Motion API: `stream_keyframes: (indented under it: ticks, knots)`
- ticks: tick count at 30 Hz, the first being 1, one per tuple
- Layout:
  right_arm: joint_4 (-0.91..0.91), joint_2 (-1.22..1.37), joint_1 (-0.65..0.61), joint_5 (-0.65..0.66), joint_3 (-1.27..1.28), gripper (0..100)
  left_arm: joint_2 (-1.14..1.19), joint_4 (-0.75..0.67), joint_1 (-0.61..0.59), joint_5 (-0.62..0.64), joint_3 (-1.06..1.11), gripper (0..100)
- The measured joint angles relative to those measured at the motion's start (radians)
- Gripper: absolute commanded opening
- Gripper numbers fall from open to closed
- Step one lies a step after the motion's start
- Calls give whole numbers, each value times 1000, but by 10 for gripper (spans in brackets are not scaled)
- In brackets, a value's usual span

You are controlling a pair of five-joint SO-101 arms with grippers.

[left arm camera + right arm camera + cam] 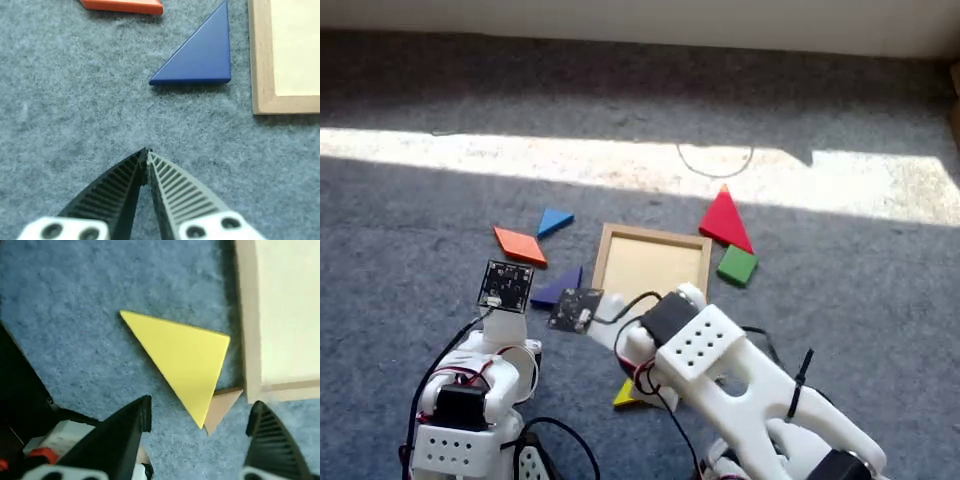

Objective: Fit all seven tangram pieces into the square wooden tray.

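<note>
The square wooden tray lies mid-carpet with bare pale wood inside. Around it are a red triangle, a green square, a light blue triangle, an orange parallelogram and a dark blue triangle. My left gripper is shut on nothing, short of the dark blue triangle and beside the tray's corner. My right gripper is open just over the tip of a yellow triangle, which lies against the tray's rim. A small tan triangle peeks from under that tip.
Everything rests on grey carpet, with a sunlit band behind the tray. The white right arm covers most of the yellow triangle from above. A thin wire loop lies in the sunlit strip. The orange parallelogram's edge is beyond the dark blue triangle.
</note>
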Motion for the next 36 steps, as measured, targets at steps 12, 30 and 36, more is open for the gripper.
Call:
stream_keyframes:
  ticks: [12,30,36]
  knots:
    - [-216,0,-49,6,130,318,0,0,0,0,0,6]
    - [-273,0,-43,43,183,320,0,0,0,0,0,6]
    - [-281,0,-41,44,184,320,0,0,0,0,0,6]
